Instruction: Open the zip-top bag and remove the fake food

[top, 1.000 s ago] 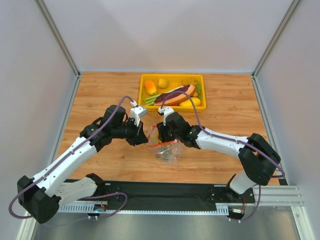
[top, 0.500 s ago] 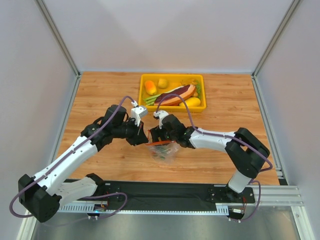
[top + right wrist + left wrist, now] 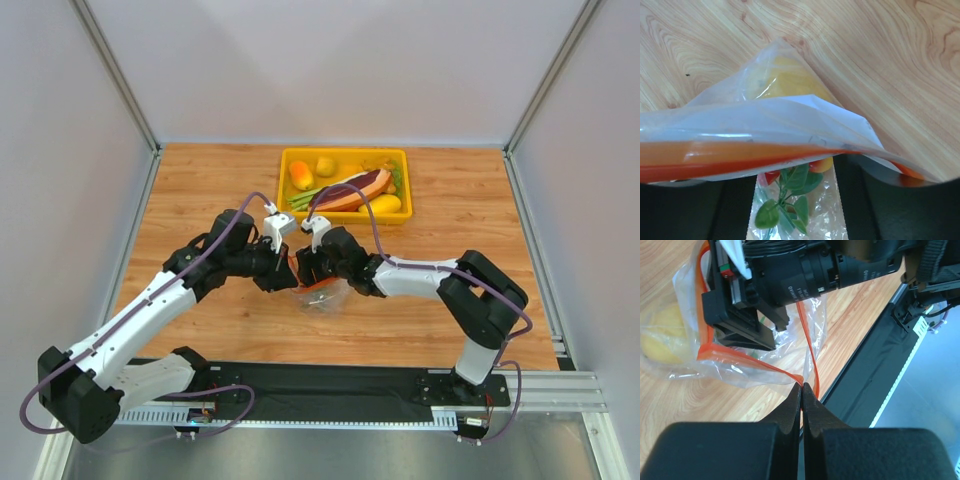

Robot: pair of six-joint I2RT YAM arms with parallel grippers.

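The zip-top bag (image 3: 322,297) lies crinkled on the wooden table between my two grippers. My left gripper (image 3: 802,386) is shut on the red-orange zip strip (image 3: 747,364) at one end of the mouth. My right gripper (image 3: 309,270) is pushed into the bag's mouth, its black body (image 3: 770,285) filling the opening. In the right wrist view its jaws stand apart, with the zip strip (image 3: 735,161) draped across them. Fake food shows through the plastic: a yellow fruit (image 3: 785,82), a red bit (image 3: 769,177) and green leaves (image 3: 790,200) between the fingers.
A yellow tray (image 3: 345,152) at the back holds a maroon meat slice (image 3: 352,188), an orange piece (image 3: 301,175) and other toy food. The black base rail (image 3: 875,365) runs along the near table edge. White walls stand on both sides.
My right gripper has slid left toward the left gripper and into the bag's mouth, its jaws spread wider. The bag has shifted slightly left. The left gripper has kept its hold.
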